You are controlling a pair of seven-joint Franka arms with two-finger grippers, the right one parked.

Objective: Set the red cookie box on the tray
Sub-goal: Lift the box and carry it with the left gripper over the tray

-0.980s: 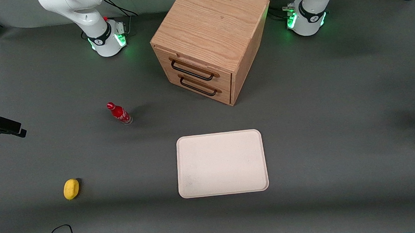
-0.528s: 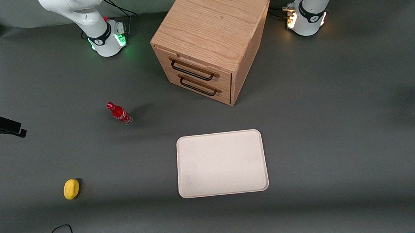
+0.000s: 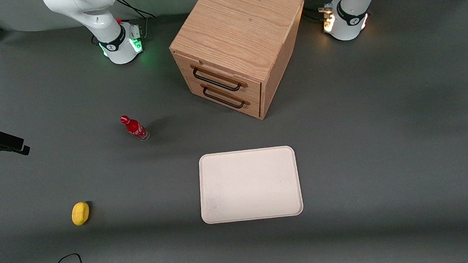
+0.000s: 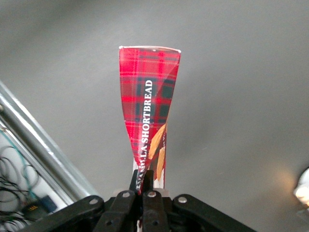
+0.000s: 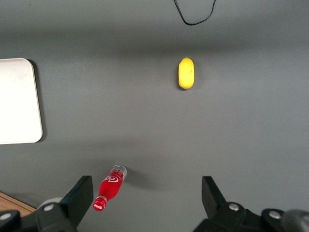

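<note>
In the left wrist view the red cookie box (image 4: 147,111), dark-red tartan with white lettering and tan cookies, sticks out from my gripper (image 4: 144,186), which is shut on its end high above the grey table. Neither the gripper nor the box shows in the front view. The tray (image 3: 250,184), cream-white with rounded corners, lies flat on the table nearer to the front camera than the wooden cabinet; its edge also shows in the right wrist view as the tray (image 5: 18,101). Nothing lies on it.
A wooden two-drawer cabinet (image 3: 238,47) stands between the arm bases. A small red bottle (image 3: 134,127) stands toward the parked arm's end. A yellow lemon (image 3: 80,213) lies nearer the front camera. A metal rail (image 4: 43,145) runs along the table edge.
The working arm's elbow has left the front view's upper edge. Its base light turned from green to amber. The shadow on the table near the working arm's end has faded.
</note>
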